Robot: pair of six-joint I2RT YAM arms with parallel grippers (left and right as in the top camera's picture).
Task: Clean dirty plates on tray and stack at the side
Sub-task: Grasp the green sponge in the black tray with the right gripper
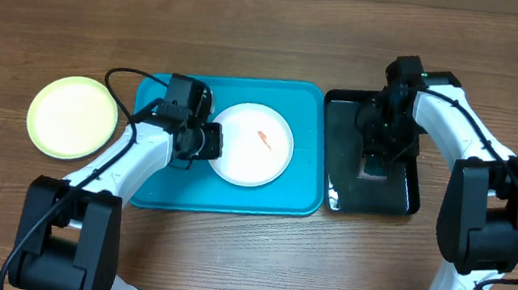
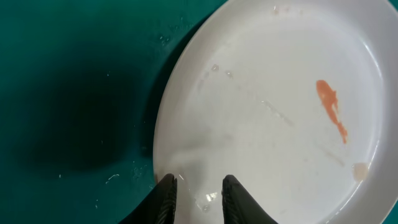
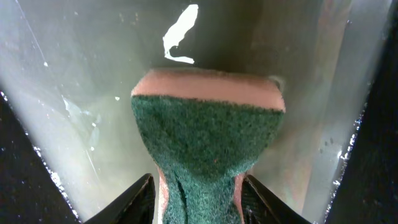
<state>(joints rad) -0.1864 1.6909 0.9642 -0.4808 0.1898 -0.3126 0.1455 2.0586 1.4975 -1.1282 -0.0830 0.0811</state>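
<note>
Off-task items: table, black tray.

Wood-grain table (image 1: pixel 254 26) carries everything. The glossy black tray (image 1: pixel 333 189) sits right of table centre. It is narrow, with long sides running back to front, rounded corners and a raised rim. Its floor looks wet and shiny, with glare streaks and one white patch that could be glare or foam, can't tell which. The sponge (image 3: pixel 205 137) is over the tray's middle, green scouring face up, pinkish foam layer behind, squeezed narrow at the near end, wide at the far end. Contact with the tray floor is unclear.
</note>
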